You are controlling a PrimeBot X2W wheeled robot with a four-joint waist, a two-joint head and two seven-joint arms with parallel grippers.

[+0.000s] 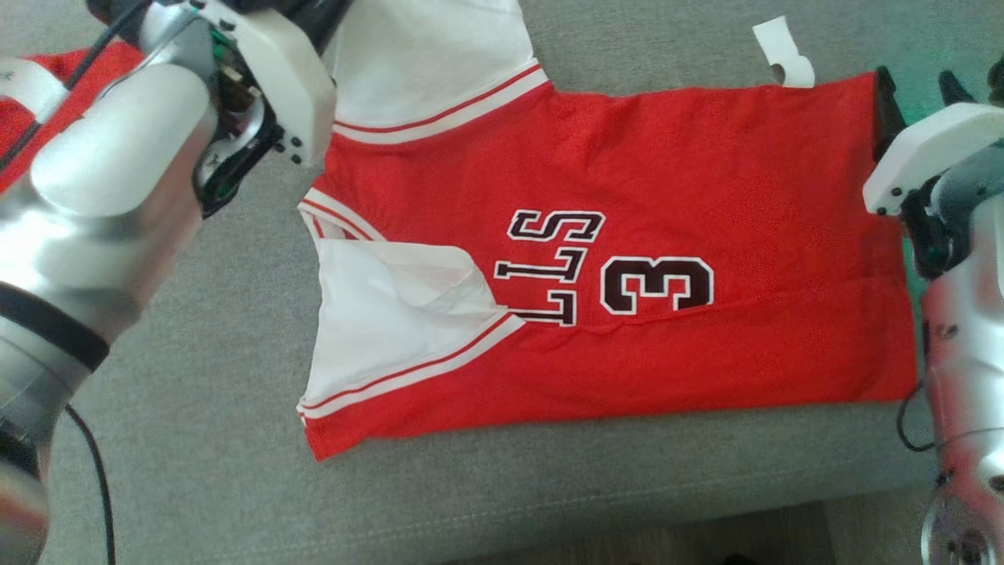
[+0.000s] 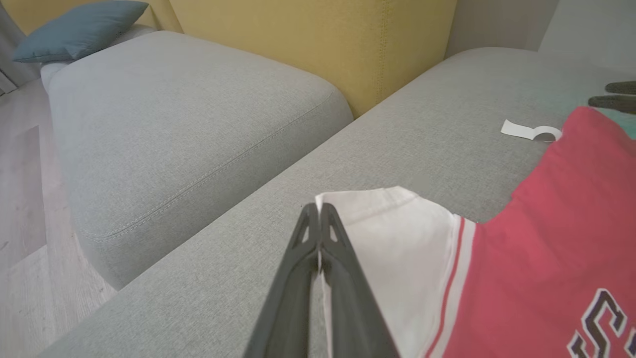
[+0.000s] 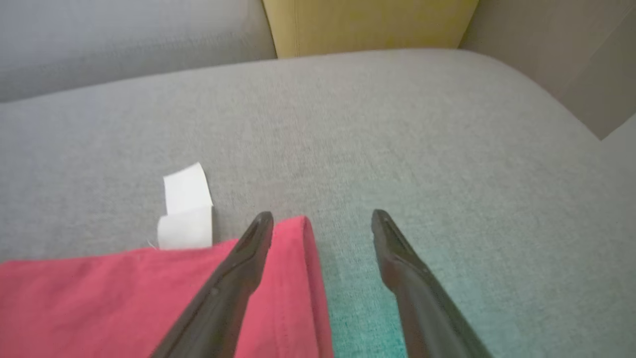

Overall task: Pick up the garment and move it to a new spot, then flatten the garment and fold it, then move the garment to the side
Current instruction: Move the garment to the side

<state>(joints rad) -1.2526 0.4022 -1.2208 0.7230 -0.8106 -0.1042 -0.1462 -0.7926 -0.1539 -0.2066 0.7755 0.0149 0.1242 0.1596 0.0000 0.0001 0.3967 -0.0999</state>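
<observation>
The garment [image 1: 667,235] is a red jersey with white sleeves and dark lettering, lying spread out on a grey sofa cushion [image 1: 196,408]. My left gripper [image 2: 318,209] is shut on the edge of its far white sleeve [image 2: 397,238], at the jersey's left end. My right gripper [image 1: 918,90] stands open at the jersey's far right corner. In the right wrist view one finger [image 3: 238,268] lies over the red corner [image 3: 124,298] and the other is over bare cushion. A white label [image 3: 186,209] sticks out beside that corner.
A yellow backrest [image 2: 318,49] rises behind the cushion. A second grey cushion [image 2: 174,124] with a blue pillow [image 2: 79,30] lies to the left across a gap. Wooden floor [image 2: 25,199] lies beyond it. The cushion's front edge [image 1: 549,510] runs below the jersey.
</observation>
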